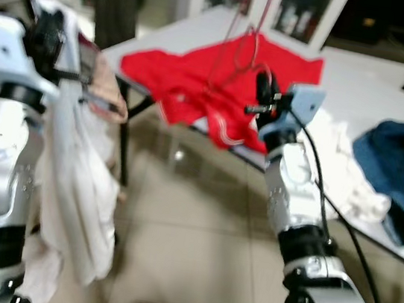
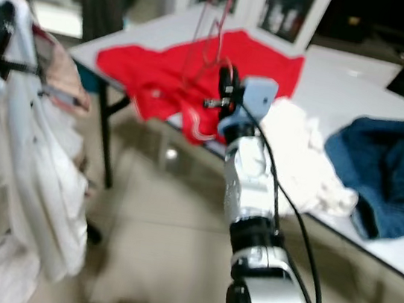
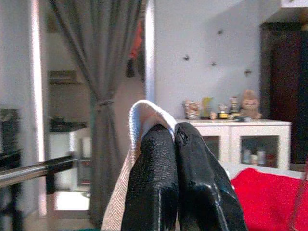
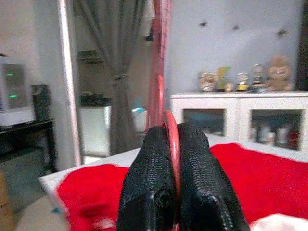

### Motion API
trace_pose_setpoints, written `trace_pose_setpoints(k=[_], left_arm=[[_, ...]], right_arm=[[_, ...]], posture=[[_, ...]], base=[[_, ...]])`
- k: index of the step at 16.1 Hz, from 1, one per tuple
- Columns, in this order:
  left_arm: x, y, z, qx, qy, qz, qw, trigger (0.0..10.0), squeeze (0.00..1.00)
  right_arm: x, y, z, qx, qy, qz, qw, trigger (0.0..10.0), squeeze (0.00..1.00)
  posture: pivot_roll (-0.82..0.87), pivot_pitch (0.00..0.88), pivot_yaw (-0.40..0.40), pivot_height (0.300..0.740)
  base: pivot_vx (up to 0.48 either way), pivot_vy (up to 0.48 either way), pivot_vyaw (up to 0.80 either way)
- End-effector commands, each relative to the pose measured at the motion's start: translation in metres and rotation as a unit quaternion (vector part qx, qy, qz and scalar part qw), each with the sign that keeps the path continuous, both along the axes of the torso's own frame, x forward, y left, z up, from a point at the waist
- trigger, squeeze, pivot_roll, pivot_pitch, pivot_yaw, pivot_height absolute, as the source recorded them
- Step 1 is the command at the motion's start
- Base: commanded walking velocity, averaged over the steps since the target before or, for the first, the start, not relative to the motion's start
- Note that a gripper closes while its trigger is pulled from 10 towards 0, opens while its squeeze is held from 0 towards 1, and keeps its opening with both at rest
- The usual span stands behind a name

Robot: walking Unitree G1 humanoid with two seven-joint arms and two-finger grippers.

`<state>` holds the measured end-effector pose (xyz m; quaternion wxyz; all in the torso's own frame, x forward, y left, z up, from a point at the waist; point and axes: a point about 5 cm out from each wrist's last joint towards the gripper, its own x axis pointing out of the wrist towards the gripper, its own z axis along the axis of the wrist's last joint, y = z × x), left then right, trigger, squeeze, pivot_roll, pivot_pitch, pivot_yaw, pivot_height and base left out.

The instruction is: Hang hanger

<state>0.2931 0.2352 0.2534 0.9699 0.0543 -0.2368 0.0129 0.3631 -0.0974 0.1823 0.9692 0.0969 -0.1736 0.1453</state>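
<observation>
Our right hand (image 4: 174, 192) clamps the red hanger (image 4: 161, 72) above the tabletop (image 1: 391, 88), left hand (image 3: 175, 178) pinching white cloth (image 3: 144, 113); hanging remains undone.

Both head views blurred. Red hanger (image 1: 235, 47) top cut off by the upper frame edge; thin wires smear against the red garment (image 1: 196, 83). Left hand (image 1: 50, 28) indistinct against white cloth (image 1: 77, 179). Blue garment (image 1: 403, 168) runs off the frame's right edge, cropped.
</observation>
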Motion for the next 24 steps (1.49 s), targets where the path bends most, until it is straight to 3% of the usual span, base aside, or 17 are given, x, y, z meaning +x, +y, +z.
trace_pose_setpoints(k=[1,16,22,24], left_arm=[[0.001,-0.009,0.007,0.011,-0.012,-0.015,1.0,10.0,0.0],[0.0,-0.016,0.018,0.029,-0.029,-0.024,0.999,10.0,0.0],[0.0,-0.02,0.017,0.018,-0.028,-0.037,0.999,10.0,0.0],[-0.001,-0.026,0.012,0.011,-0.01,-0.074,0.997,10.0,0.0]], right_arm=[[0.003,-0.017,0.007,0.013,-0.005,-0.025,1.0,10.0,0.0],[0.003,-0.022,0.017,0.021,-0.014,-0.03,0.999,10.0,0.0],[0.003,-0.023,0.019,0.017,-0.017,-0.028,0.999,10.0,0.0],[0.003,-0.023,0.018,0.015,-0.015,-0.028,0.999,10.0,0.0]], posture=[[0.13,0.0,-0.046,0.74],[0.12,0.0,-0.047,0.74],[0.11,0.0,-0.05,0.74],[0.11,0.0,-0.051,0.74]], base=[[0.48,0.0,-0.41],[0.475,0.0,-0.72],[0.439,0.0,0.0],[0.0,0.0,0.0]])
